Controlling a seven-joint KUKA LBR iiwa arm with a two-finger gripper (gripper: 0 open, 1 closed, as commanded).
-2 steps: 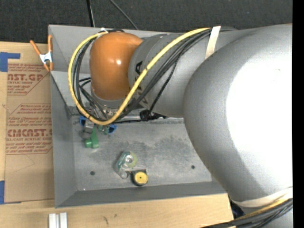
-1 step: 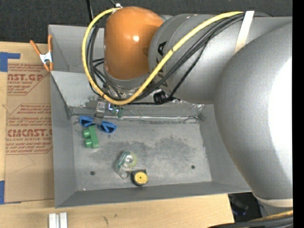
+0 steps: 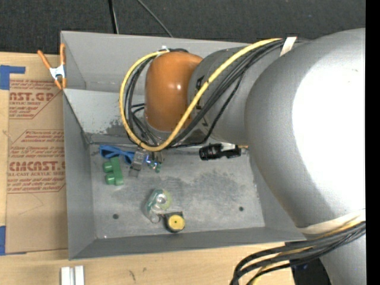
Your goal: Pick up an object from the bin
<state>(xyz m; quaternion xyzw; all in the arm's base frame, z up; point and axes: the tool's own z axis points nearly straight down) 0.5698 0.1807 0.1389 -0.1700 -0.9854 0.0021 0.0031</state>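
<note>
Left of the gripper (image 3: 146, 162) lie a flat piece (image 3: 116, 153) and a block (image 3: 113, 173). A tube (image 3: 219, 152) lies right of it, a wrapper (image 3: 157, 202) and disc (image 3: 174, 222) in front.

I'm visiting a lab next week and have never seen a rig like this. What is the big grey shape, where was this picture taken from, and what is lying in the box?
The big grey shape is a robot arm reaching in from the right over a grey metal bin. The orange cover is part of the arm. The one camera looks down on the bin from above, slightly from one side. The arm's end effector, the part that grasps, is low over the back left of the bin floor, close to a blue piece and a green block. Nearer the front lie a clear plastic piece and a yellow disc. I cannot make out anything held in the end effector.
</note>
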